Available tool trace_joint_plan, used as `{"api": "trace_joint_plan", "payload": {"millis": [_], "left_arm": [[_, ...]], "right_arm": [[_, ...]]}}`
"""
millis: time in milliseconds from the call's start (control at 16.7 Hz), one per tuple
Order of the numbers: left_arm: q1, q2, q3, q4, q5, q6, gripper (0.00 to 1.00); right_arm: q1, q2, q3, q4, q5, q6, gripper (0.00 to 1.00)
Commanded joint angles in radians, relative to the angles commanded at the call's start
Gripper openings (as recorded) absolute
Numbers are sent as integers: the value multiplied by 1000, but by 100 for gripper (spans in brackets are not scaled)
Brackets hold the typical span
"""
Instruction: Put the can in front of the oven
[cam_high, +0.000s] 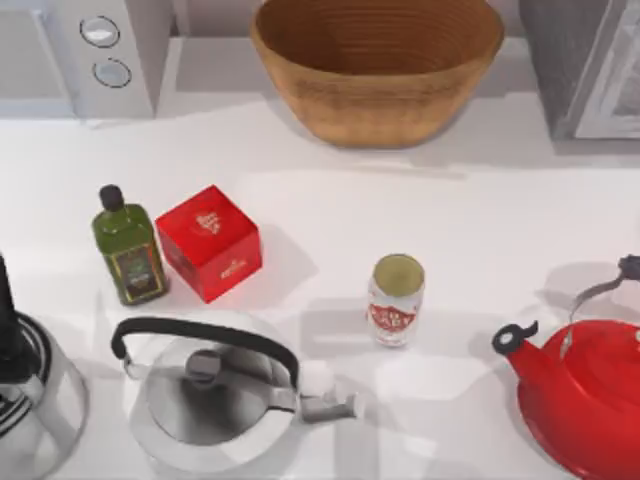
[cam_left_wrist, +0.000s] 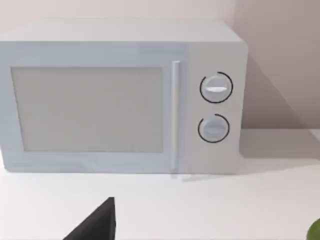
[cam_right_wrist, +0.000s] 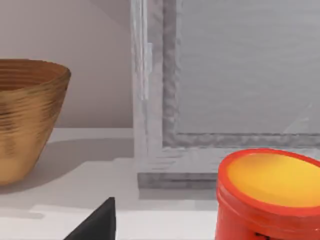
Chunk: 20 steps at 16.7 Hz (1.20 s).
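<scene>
Can (cam_high: 396, 300) stands upright on the white worktop (cam_high: 450, 220), a little right of centre, free of any grip and well apart from the oven (cam_high: 100, 55), which sits at the back left corner with its two dials facing out. Between them lie a red box (cam_high: 210, 242) and a green olive oil bottle (cam_high: 128, 248), so the can's path to the open strip before the oven door probably has to lift over or skirt behind them. A steel kettle (cam_high: 215, 395) sits at the near edge just left of the can, a red kettle (cam_high: 580, 395) at the near right, a wicker basket (cam_high: 378, 65) at the back centre beside a darker grey appliance (cam_high: 590, 65). The left wrist view looks straight at the oven front; a dark sliver of each arm's gripper edges into its own wrist view, and whether either is open or closed cannot be told. Nothing is grasped yet; the task looks unstarted.
</scene>
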Motion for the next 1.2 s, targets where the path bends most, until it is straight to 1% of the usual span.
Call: {"api": "trace_joint_plan", "payload": {"millis": [240, 480, 780, 1200], "left_arm": [[-10, 25, 29, -17, -1, 1, 100], [-75, 182, 192, -123, -2, 2, 100], [-220, 542, 539, -361, 1, 3, 100], [-475, 1214, 1165, -787, 4, -1, 100]], "right_arm": [[0, 0, 0, 0, 0, 0, 100], [0, 0, 0, 0, 0, 0, 100], [0, 0, 0, 0, 0, 0, 100], [0, 0, 0, 0, 0, 0, 100]]}}
